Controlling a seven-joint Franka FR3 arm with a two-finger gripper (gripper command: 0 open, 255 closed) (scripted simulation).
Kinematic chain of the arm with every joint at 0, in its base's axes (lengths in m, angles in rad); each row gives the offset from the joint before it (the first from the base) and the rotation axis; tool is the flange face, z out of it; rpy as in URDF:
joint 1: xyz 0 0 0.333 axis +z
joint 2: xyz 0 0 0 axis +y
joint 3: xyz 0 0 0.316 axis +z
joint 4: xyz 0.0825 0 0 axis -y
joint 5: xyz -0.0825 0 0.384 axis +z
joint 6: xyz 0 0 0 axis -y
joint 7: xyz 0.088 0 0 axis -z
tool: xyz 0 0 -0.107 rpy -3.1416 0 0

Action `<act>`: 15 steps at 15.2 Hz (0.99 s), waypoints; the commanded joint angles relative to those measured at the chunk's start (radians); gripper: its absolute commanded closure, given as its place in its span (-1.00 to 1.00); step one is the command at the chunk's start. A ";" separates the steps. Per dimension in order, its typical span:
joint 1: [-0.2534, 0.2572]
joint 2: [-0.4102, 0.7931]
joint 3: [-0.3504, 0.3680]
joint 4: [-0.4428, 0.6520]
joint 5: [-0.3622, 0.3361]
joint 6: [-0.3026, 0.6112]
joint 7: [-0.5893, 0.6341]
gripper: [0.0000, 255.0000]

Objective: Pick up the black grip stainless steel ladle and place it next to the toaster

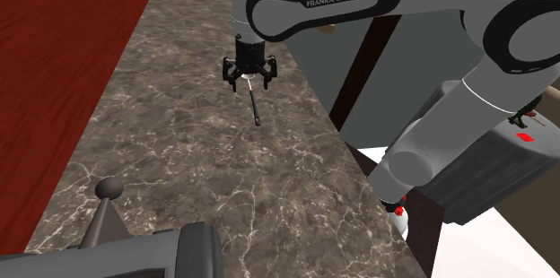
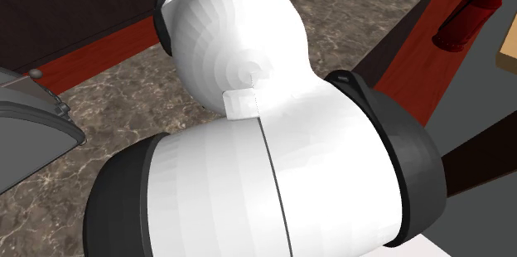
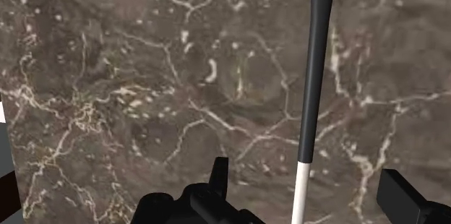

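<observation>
The ladle (image 1: 256,108) has a black grip and a pale steel shaft, and it lies on the dark marbled counter (image 1: 197,142). My gripper (image 1: 249,77) hovers over its steel end, open, fingers spread to either side. In the wrist view the shaft (image 3: 316,78) runs between the two fingers without touching either; my gripper (image 3: 309,183) holds nothing. The ladle's bowl is hidden under the hand. The grey toaster (image 1: 153,251) with its round lever knob stands at the counter's near end, well away from the ladle. It also appears at the second exterior view's left as the toaster (image 2: 25,123).
The counter's edge (image 1: 336,133) runs close beside the ladle on the shoulder view's right, with a drop beyond it. A red floor (image 1: 54,61) lies to the left. My white arm (image 2: 265,131) blocks most of the second exterior view.
</observation>
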State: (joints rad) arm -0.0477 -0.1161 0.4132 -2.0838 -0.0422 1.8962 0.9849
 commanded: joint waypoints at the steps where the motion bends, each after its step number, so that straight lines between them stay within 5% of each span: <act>1: 0.000 0.000 0.000 0.000 0.000 0.000 0.000 -1.00; 2: 0.000 0.000 0.000 0.000 0.000 0.000 0.000 -1.00; 3: 0.000 0.000 0.000 0.000 0.000 0.000 0.000 1.00; 15: 0.000 -0.009 -0.002 0.031 0.004 -0.039 -0.006 1.00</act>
State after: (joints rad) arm -0.0481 -0.1243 0.4116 -2.0628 -0.0387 1.8680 0.9803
